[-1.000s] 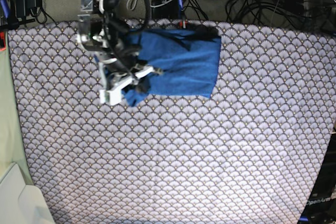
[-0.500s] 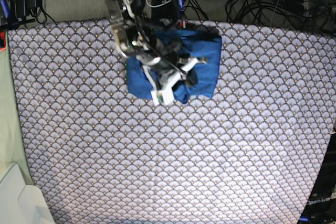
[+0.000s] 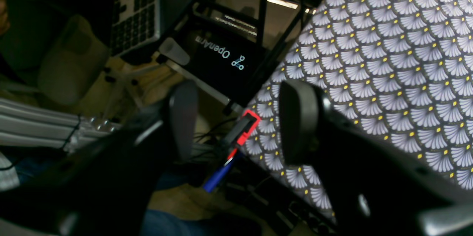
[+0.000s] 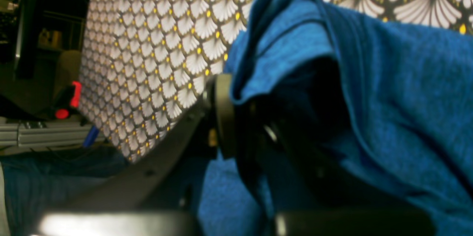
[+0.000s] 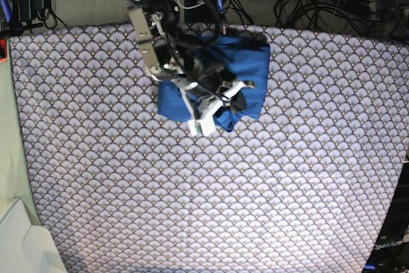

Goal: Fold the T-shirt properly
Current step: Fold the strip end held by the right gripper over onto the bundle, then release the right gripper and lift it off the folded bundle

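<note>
Mid-fold here, by the look of it: right gripper (image 4: 236,118) pinched tight on a raised flap of the T-shirt (image 5: 246,71), blue knit draped over the jaws and bunched above them in the right wrist view. Seen from the base camera, that gripper (image 5: 220,103) poised over the near edge of the garment, which lies as a compact blue bundle at the far side of the scallop-patterned cloth (image 5: 255,190), close to the back edge of the table. Most likely carrying one side of the shirt across the rest to close a fold. Left gripper (image 3: 236,118) nowhere near the action: fingers apart, nothing between them, looking off past the corner of the patterned cloth (image 3: 388,62) toward a dark panel marked OpenArm (image 3: 221,57) (and barely seen in the base view, at the top right corner). Next move, judged from this: lay the held flap down flat on the lower layers, edges lined up, then let go cleanly without dragging fabric back out. Care needed on the release, since soft knit clings to the pads and could spring open or bunch. Hard to say how square the bundle already is, with the arm covering its middle. Probably late in the folding, given how small the shirt already lies.
</note>
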